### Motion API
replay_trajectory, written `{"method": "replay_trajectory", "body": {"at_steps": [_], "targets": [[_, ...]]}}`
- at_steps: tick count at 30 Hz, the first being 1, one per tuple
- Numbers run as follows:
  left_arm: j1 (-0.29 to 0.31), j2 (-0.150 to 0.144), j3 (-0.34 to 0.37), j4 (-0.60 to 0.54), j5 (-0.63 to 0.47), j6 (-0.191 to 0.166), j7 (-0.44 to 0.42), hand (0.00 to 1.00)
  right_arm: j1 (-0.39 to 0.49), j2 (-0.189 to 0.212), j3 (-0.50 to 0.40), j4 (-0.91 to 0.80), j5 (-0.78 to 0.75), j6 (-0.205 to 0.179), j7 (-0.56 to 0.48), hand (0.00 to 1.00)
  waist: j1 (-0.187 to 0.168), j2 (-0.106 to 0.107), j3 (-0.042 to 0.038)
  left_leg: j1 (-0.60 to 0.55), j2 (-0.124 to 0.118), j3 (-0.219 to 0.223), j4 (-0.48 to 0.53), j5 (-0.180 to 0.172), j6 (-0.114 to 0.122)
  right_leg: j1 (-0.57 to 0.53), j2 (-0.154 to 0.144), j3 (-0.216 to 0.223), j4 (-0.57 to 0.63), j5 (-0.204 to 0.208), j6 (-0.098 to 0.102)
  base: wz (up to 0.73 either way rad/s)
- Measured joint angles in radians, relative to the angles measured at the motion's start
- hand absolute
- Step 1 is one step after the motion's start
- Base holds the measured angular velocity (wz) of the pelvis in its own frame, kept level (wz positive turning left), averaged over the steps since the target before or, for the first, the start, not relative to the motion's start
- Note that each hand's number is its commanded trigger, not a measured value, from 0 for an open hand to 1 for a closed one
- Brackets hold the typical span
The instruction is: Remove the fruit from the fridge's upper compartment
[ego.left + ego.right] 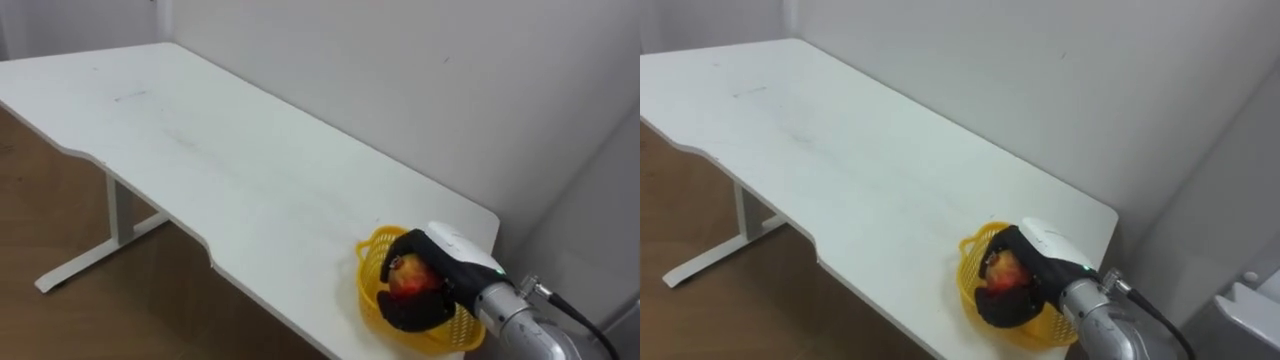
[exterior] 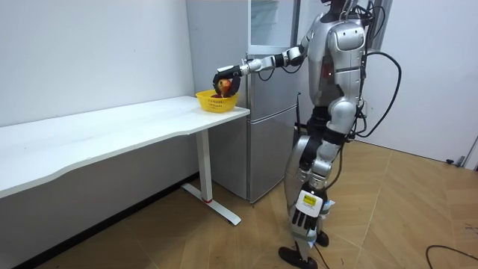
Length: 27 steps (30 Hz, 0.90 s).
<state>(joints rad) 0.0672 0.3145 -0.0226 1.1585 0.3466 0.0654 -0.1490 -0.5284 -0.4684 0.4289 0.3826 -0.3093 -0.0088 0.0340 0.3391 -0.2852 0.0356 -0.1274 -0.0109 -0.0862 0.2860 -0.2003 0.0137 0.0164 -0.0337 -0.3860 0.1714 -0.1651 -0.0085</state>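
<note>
A red and yellow fruit [image 1: 408, 277] [image 1: 1005, 270] is held in my right hand [image 1: 445, 272] [image 1: 1042, 262], whose dark fingers curl round it. The hand hovers in the mouth of a yellow mesh basket [image 1: 371, 262] [image 1: 969, 272] near the right end of the white table [image 1: 200, 150]. In the room view I stand in front of the grey fridge [image 2: 265, 112], my right arm stretched out level over the basket [image 2: 213, 101] with the fruit [image 2: 222, 83] in the hand [image 2: 228, 73]. My left hand [image 2: 301, 218] hangs beside my thigh, fingers relaxed.
The table runs long to the left along a white wall, its top bare apart from the basket. Its front edge curves inward. Wooden floor lies below, with the table's white leg [image 1: 118, 215] in view. The fridge stands right beside the table's end.
</note>
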Motion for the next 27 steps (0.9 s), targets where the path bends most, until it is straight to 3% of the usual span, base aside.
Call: {"method": "replay_trajectory", "body": {"at_steps": [8, 17, 27], "targets": [[0.0, 0.0, 0.0, -0.003, 0.012, 0.0, -0.019, 0.0, -0.003, -0.001, 0.0, -0.002, -0.001, -0.003, -0.001, 0.0, -0.004, 0.002, -0.0015, -0.003, -0.001, 0.001, 0.006, -0.002, 0.003, 0.001, -0.001, 0.0, 0.0, 0.0, 0.0, 0.0], [-0.006, 0.0, 0.001, -0.003, 0.018, 0.002, -0.019, 0.0, -0.003, -0.036, -0.007, -0.002, 0.057, -0.004, -0.001, 0.0, -0.006, 0.015, -0.0091, 0.003, -0.001, 0.002, 0.006, -0.002, 0.003, 0.002, -0.001, 0.002, 0.0, 0.0, 0.0, 0.0], [-0.005, -0.003, 0.001, -0.003, 0.019, 0.017, -0.011, 0.0, -0.003, -0.037, -0.008, -0.002, 0.108, -0.003, -0.001, 0.0, -0.008, 0.016, -0.0091, 0.011, 0.0, 0.006, 0.005, -0.002, 0.003, 0.005, -0.002, 0.005, 0.0, 0.0, 0.0, -0.01]]}}
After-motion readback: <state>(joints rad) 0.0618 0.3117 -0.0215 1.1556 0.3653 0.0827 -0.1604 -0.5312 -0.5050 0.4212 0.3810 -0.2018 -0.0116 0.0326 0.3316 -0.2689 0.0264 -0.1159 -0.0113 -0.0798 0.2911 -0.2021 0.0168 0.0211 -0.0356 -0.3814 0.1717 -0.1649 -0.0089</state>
